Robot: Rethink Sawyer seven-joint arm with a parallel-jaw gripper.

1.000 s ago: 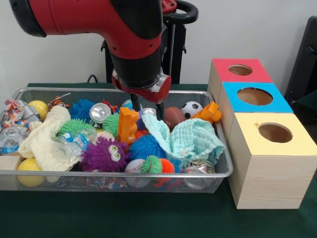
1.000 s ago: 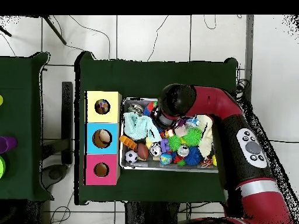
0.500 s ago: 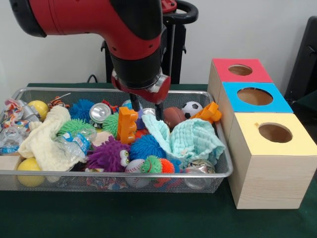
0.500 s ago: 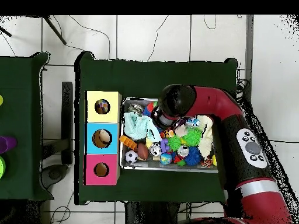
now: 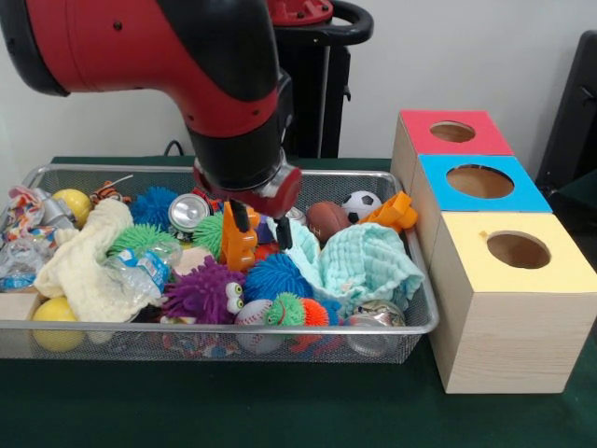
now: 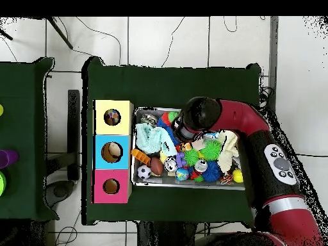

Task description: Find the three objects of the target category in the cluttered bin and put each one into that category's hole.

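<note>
Now pincer [image 5: 262, 226] open over orange toy [image 5: 240, 238], mid-bin [image 5: 280, 329].

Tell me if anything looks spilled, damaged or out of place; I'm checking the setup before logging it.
Nothing has spilled: the toys, cloths and cans all sit inside the wire bin. The silver can and the plastic bottle look crushed. The gripper hangs open over the orange toy.
</note>
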